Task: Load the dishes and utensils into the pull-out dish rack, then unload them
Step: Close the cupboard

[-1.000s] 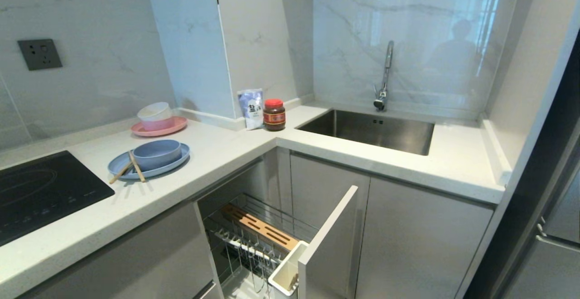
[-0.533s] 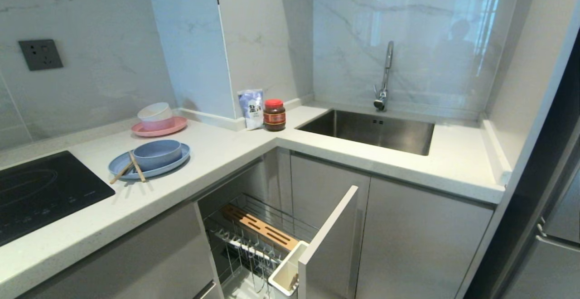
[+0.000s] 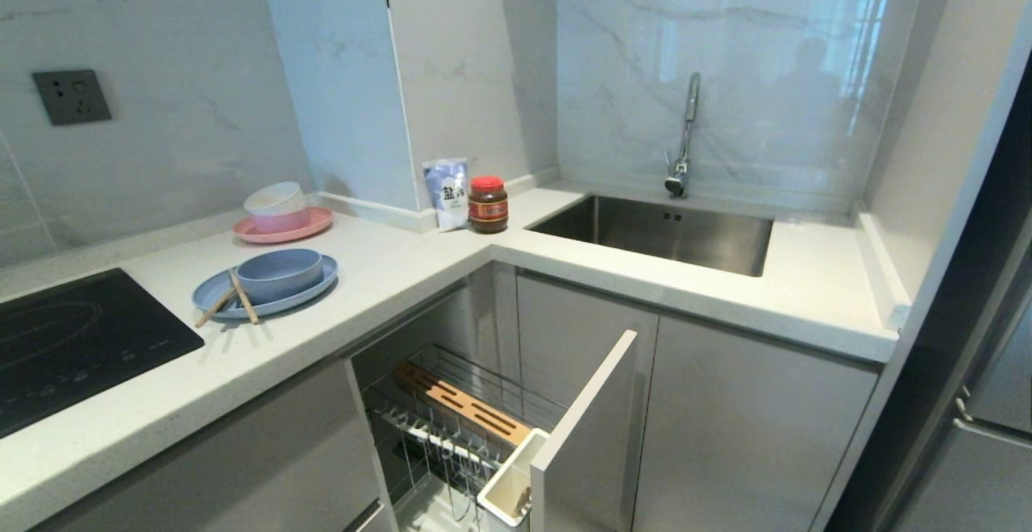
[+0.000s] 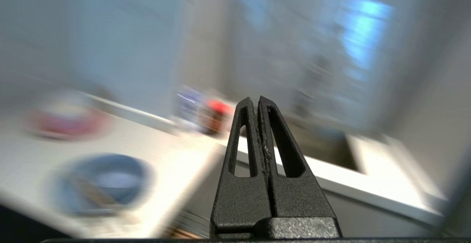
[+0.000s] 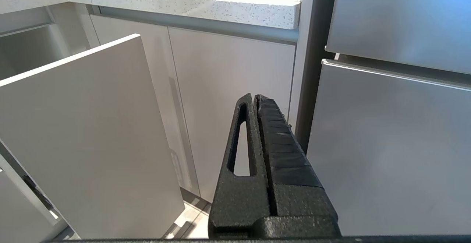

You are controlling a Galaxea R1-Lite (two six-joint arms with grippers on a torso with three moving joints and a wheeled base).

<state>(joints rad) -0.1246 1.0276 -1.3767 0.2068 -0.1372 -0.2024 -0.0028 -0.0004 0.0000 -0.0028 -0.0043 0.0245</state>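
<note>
Counter (image 3: 387, 274): plate (image 3: 310, 294), bowl (image 3: 278, 272), chopsticks (image 3: 242, 297) sit by the hob.
Rack (image 3: 459, 415): pulled out, we see it cut off below.
Left gripper (image 4: 256, 103): clenched, empty, well off the blurry plate.
Right gripper (image 5: 255, 99): clenched, empty, by the rack's panel.

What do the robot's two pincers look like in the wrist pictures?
Both are matte black with a grainy surface. Each finger is a long tapering wedge with a slot cut through it. The left pincer shows two slotted fingers; the right pincer shows ribbed padding on one finger. No cables or markings are visible.
</note>
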